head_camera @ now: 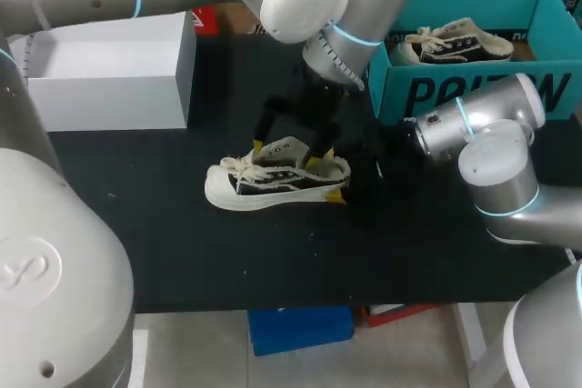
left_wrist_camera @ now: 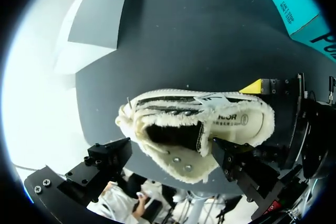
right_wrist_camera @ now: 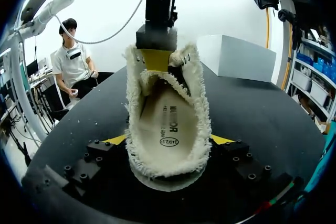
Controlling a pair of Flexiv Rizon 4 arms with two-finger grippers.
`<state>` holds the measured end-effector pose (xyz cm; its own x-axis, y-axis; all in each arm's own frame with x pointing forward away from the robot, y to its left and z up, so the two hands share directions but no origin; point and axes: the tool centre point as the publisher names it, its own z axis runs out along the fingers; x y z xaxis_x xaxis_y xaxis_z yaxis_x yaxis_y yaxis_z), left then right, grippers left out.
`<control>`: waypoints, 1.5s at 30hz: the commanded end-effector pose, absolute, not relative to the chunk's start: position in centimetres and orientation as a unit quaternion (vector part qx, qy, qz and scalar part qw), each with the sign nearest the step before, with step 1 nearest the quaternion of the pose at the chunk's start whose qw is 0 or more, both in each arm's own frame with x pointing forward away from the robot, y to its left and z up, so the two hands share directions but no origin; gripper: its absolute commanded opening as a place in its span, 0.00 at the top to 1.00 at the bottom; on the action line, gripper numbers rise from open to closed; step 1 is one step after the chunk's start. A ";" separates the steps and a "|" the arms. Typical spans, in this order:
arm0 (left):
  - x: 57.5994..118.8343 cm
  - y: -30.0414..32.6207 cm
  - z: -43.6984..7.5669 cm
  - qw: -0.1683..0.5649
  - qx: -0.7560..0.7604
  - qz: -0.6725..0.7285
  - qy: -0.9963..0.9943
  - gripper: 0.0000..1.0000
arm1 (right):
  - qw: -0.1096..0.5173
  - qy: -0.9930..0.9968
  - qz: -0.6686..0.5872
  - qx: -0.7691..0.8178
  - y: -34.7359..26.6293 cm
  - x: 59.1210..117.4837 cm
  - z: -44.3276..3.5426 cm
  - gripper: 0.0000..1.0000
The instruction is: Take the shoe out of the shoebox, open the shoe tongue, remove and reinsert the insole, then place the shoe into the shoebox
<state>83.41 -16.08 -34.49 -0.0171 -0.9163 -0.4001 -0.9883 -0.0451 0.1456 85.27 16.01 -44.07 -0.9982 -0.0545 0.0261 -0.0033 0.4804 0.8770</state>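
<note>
A cream and black sneaker [head_camera: 273,184] lies on its sole in the middle of the black table, toe to the left. Its insole [right_wrist_camera: 168,124] lies flat inside. My right gripper [right_wrist_camera: 169,140] straddles the heel with a yellow tip pressed on each side of it; in the head view the right gripper [head_camera: 338,177] sits at the shoe's right end. My left gripper [head_camera: 293,150] hangs open over the shoe. One of its fingertips [right_wrist_camera: 156,59] is at the tongue inside the opening. The teal shoebox [head_camera: 482,93] stands at the back right.
A second sneaker [head_camera: 455,43] lies inside the teal shoebox. A white box [head_camera: 109,70] stands at the back left of the table. The table's front edge [head_camera: 273,302] runs below the shoe.
</note>
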 end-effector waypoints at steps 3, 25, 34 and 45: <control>83.8 -16.4 -36.6 0.095 -0.691 0.205 0.687 0.00 | 0.025 -0.861 -0.508 0.016 16.4 85.4 -44.5 1.00; 83.9 -16.4 -38.4 0.094 -0.677 0.223 0.695 0.78 | 0.025 -0.861 -0.508 0.016 16.4 85.4 -44.5 1.00; 83.6 -16.6 -37.9 0.097 -0.673 0.215 0.701 1.00 | 0.025 -0.861 -0.508 0.016 16.4 85.4 -44.5 1.00; 83.3 -16.5 -37.3 0.095 -0.665 0.209 0.710 1.00 | 0.025 -0.861 -0.508 0.016 16.4 85.4 -44.5 1.00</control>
<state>83.39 -16.88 -37.65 -0.0961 -0.9021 -0.4207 -0.9843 0.0232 0.1750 85.27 16.02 -44.07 -0.9982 -0.0545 0.0261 -0.0034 0.4806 0.8769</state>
